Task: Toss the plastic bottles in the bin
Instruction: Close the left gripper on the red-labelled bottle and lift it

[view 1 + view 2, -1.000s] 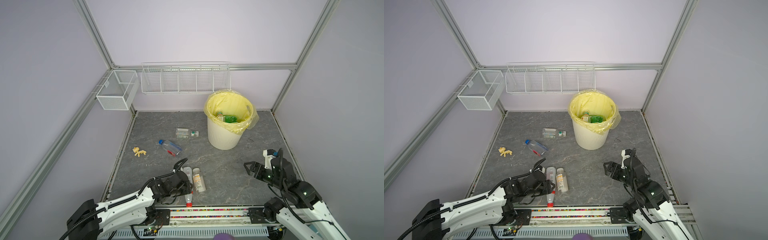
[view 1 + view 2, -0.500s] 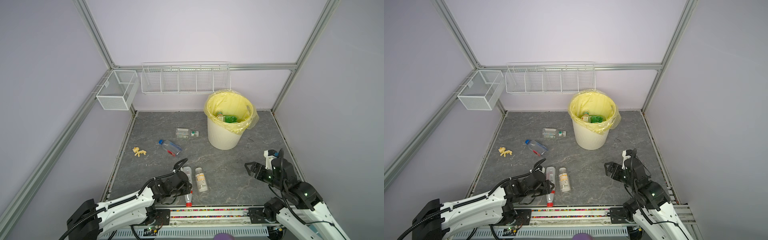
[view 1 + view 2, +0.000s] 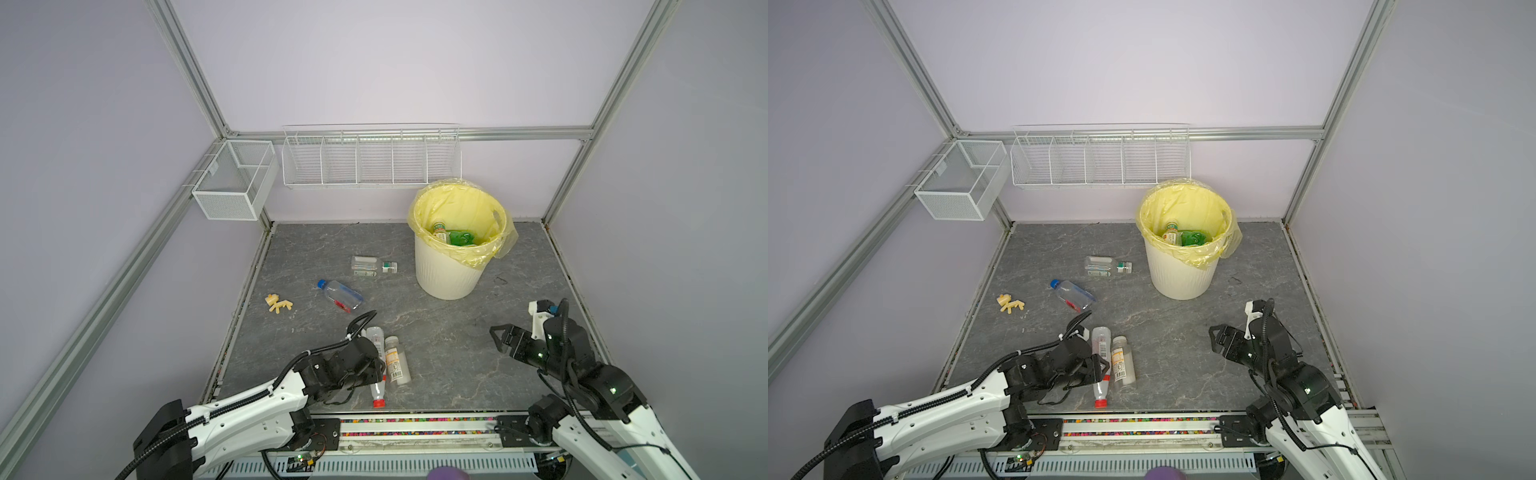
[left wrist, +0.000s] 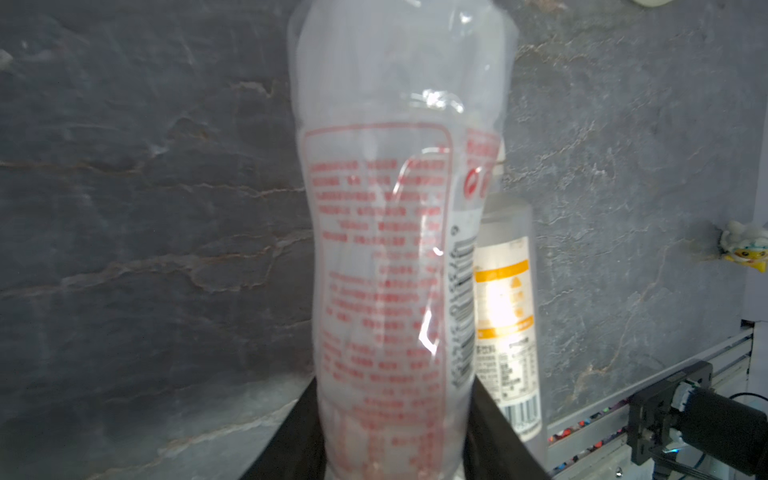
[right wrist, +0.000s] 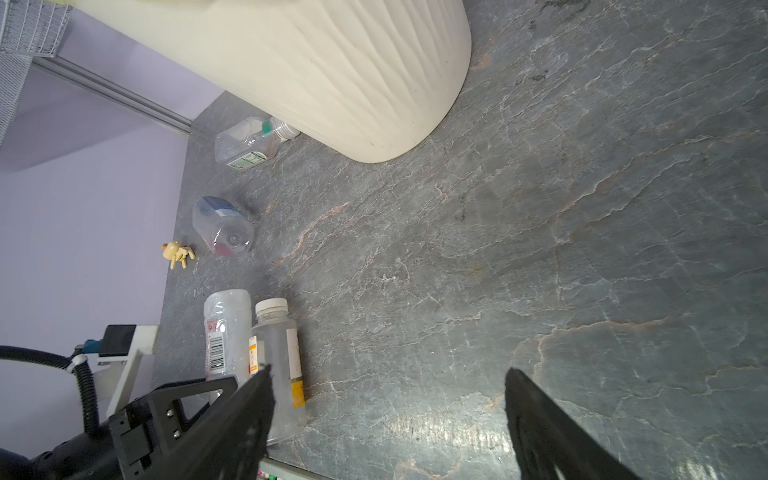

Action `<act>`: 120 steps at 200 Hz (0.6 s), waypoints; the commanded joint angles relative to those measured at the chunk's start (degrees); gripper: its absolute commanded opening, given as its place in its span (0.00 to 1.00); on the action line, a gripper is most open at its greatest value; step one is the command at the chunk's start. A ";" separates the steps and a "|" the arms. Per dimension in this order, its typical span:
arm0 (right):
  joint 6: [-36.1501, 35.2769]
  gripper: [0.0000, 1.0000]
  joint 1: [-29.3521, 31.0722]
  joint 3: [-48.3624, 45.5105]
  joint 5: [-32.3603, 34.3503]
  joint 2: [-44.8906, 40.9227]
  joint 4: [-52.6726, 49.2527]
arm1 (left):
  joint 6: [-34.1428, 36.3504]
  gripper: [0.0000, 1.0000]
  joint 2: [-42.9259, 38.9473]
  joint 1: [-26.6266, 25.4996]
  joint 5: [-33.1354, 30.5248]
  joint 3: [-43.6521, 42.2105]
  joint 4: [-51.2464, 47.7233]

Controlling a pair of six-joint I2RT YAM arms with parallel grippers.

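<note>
I have left fingers (image 4: 291,444) clamped on red-print bottle (image 4: 386,249), table (image 3: 449,374) edge just behind them, orange-label bottle (image 3: 395,363) just beside. Right fingers (image 5: 540,432) apart, open table ahead to bin (image 3: 444,278). Only top views show green bottle (image 3: 459,237) inside it.

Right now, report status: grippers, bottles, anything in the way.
Left gripper shut on clear red-capped plastic bottle. Right gripper open, empty. Orange-labelled clear bottle close beside held one.
</note>
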 commanded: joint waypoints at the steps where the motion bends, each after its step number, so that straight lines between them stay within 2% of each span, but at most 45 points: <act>1: 0.84 0.88 -0.05 -1.66 0.92 -1.43 -1.95 | 1.34 0.47 -1.64 0.52 -3.30 3.98 -3.11; 86: 3.06 0.88 -0.07 -5.42 1.74 -4.05 -1.86 | 8.79 0.47 1.43 6.31 -1.52 16.73 -7.18; 120: 4.23 0.88 -0.12 -6.25 3.78 -4.41 -3.03 | 12.31 0.47 6.92 7.09 -1.00 24.05 -8.93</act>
